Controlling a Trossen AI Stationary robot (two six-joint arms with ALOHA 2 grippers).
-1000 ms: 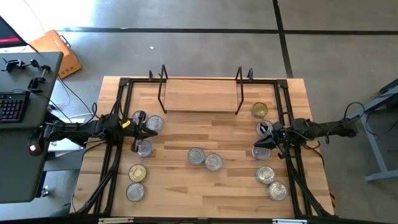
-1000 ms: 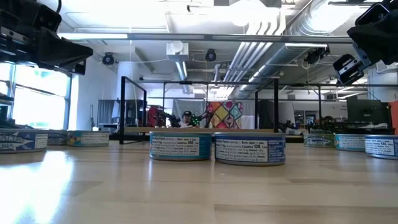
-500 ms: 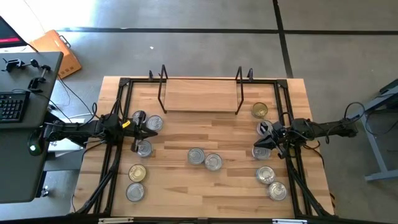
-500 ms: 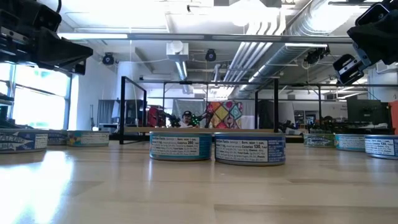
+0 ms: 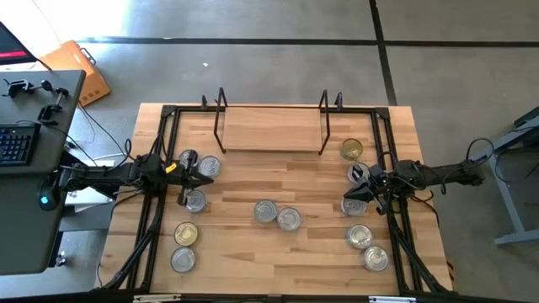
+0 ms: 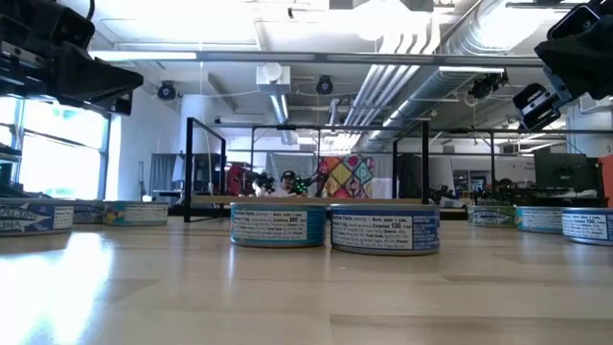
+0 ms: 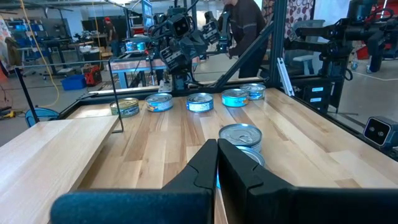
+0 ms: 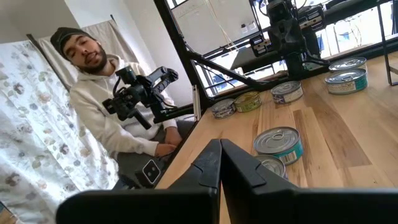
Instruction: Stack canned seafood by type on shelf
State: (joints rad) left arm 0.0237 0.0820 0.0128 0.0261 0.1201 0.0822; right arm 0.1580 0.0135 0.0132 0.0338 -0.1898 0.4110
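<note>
Several canned seafood tins lie flat on the wooden table: a left group [image 5: 194, 200], two in the middle [image 5: 278, 215] and a right group [image 5: 360, 236]. Most have silver tops; one at the far right [image 5: 352, 150] and one at the near left [image 5: 185, 234] have gold tops. The shelf [image 5: 271, 133], a light board in a thin black wire frame, stands at the far middle with nothing on it. My left gripper [image 5: 206, 178] [image 7: 217, 149] hovers shut over the left tins. My right gripper [image 5: 349, 190] [image 8: 220, 149] hovers shut over the right tins. Both point level toward the table's middle.
Black frame rails [image 5: 156, 219] run along the table's left, right and far sides. A person [image 8: 112, 106] sits beyond the table's near edge, and another person [image 7: 245, 31] stands beyond its right side. A dark desk with a keyboard [image 5: 17, 143] stands to the left.
</note>
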